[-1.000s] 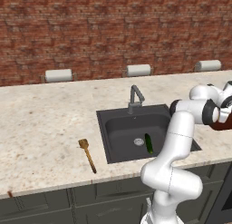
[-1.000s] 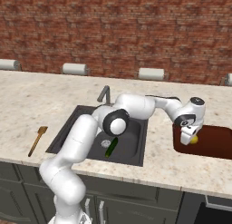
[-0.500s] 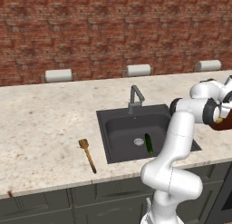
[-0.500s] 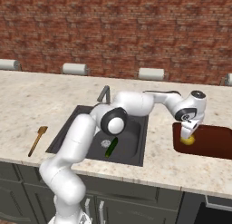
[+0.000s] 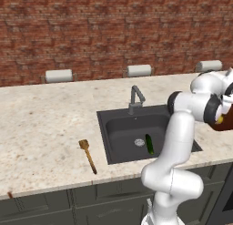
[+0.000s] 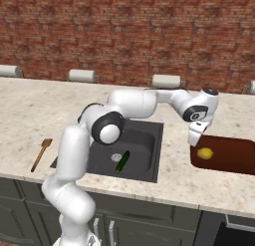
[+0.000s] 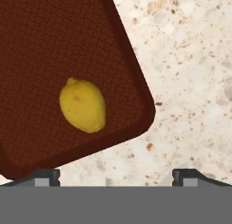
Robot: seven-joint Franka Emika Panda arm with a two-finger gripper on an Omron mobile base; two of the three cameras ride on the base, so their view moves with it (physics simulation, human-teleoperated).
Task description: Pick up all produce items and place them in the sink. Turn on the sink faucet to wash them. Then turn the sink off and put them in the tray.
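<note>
On my screen the yellow lemon (image 7: 83,105) lies on a dark reddish-brown tray (image 7: 54,41) with a fine woven-looking grid, and the surface (image 7: 190,73) beside it is cream stone flecked with brown and grey. I see a dark green cucumber (image 6: 122,161) in the near-black sink (image 6: 144,155) (silver drain at its middle), a grey faucet (image 5: 135,99), a brown wooden spoon (image 5: 87,155) and a red-brown brick wall (image 5: 113,28).

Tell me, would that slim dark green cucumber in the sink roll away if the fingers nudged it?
Probably yes: the slim dark green cucumber looks round and smooth, lying flat on the dark grey basin floor beside the drain. It looks stiff, so it would likely lift in one piece, though its skin may be slippery.
</note>
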